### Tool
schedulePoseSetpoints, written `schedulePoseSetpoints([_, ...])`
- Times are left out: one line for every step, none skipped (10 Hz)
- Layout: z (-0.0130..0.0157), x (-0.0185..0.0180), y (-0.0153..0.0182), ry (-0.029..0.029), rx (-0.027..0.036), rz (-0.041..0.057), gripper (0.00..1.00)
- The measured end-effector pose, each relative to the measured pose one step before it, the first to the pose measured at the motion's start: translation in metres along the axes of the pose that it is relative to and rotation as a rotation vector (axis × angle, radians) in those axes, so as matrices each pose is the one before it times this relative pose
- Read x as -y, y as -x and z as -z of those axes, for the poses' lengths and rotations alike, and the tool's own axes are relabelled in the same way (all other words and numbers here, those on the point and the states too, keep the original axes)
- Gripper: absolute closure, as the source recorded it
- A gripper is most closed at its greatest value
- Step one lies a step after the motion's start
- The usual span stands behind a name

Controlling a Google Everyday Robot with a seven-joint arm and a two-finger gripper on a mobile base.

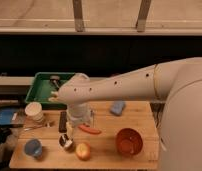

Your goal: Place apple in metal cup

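The apple (83, 150), small, round and yellow-orange, lies on the wooden table (104, 155) near its front edge. The metal cup (66, 142), dark outside and shiny inside, stands upright just to the left of the apple, almost touching it. My gripper (70, 129) hangs from the white arm just above and behind the metal cup, up and to the left of the apple. It holds nothing that I can see. The arm hides part of the table behind it.
A long red-orange vegetable (89, 130) lies right of the gripper. A red-orange bowl (129, 141) stands at the front right and a blue cup (33, 147) at the front left. Behind are stacked white cups (34, 112), a blue sponge (117, 107) and a green tray (44, 87).
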Motion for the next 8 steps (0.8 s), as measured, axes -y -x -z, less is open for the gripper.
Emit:
schedulePoseSetpoints([-0.00918,-0.00245,-0.00288,0.0117,-0.01293,-0.00296,0.29])
schedulePoseSetpoints([-0.01842,-0.0029,-0.00353,0.01563,-0.02086,-0.00963,0.29])
schedulePoseSetpoints([-0.01528,-0.00393,-0.00253,0.01023,-0.01781,-0.00383,0.29])
schedulePoseSetpoints([-0.01074,-0.00467,-0.00093,0.00966,-0.01493,0.00212,0.29])
schedulePoseSetpoints([-0.00749,-0.00189,-0.00077,0.01142,-0.01238,-0.00098,0.29])
schedulePoseSetpoints([-0.00817,0.00046,-0.00143,0.0146,-0.01426,-0.00557,0.29])
schedulePoseSetpoints([-0.00786,0.00259,-0.00088,0.01542,-0.01103,-0.00443,0.29])
schedulePoseSetpoints([-0.00209,0.00112,-0.00039,0.00541,-0.00274,-0.00357,0.29])
